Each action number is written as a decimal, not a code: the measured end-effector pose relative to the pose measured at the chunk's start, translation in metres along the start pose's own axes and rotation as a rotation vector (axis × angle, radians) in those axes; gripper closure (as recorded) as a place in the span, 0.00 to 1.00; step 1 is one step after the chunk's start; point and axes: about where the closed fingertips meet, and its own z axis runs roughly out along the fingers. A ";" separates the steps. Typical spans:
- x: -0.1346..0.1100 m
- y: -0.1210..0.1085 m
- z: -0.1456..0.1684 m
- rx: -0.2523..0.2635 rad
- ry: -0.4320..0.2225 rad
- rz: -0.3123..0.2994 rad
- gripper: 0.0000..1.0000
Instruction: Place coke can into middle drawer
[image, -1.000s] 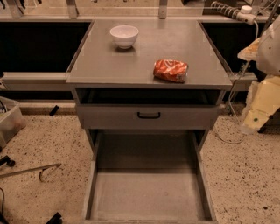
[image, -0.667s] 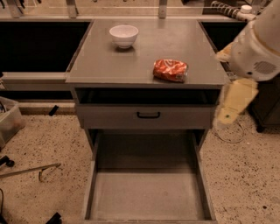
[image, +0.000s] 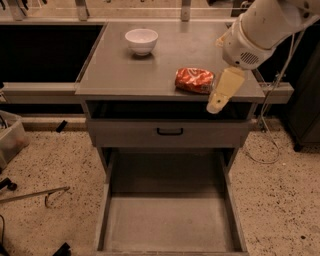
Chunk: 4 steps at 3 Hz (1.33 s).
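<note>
The coke can (image: 194, 80), red-orange and dented with white lettering, lies on its side on the grey cabinet top (image: 130, 70), near the front right. My gripper (image: 218, 102) hangs from the white arm (image: 260, 30) just to the right of the can, over the top's front edge, pointing down and to the left. It holds nothing that I can see. The middle drawer (image: 170, 222) is pulled fully out below, with a bare flat floor and low side walls.
A white bowl (image: 141, 40) stands at the back of the cabinet top. A shut drawer front with a small black handle (image: 170, 132) sits above the open drawer. A cable (image: 267, 135) trails on the speckled floor at right; a metal rod (image: 35, 195) and a bin (image: 12, 140) lie at left.
The arm has swung in from the right edge towards the left, bringing my gripper from beside the cabinet up next to the can. The can, bowl and drawer have not moved.
</note>
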 end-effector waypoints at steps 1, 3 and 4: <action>0.000 0.000 0.000 0.000 0.000 0.000 0.00; 0.002 -0.044 0.015 0.039 -0.046 0.016 0.00; 0.007 -0.071 0.026 0.044 -0.068 0.040 0.00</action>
